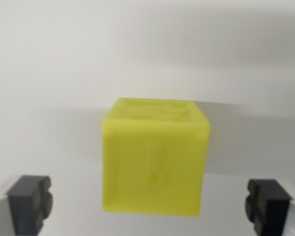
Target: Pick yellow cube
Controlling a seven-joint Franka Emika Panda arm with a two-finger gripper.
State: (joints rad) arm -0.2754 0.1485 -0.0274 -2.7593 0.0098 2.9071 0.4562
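The yellow cube (155,157) fills the middle of the wrist view, blurred and close, resting on a pale grey surface. My gripper (150,204) is open: its two black fingertips (29,201) stand at the bottom corners, one far to each side of the cube, with wide gaps and no contact. The cube's front face sits between and slightly beyond the tips. Its top face shows faint raised marks.
A plain pale grey surface (147,59) lies all around the cube, with a soft shadow band behind it. Nothing else is in view.
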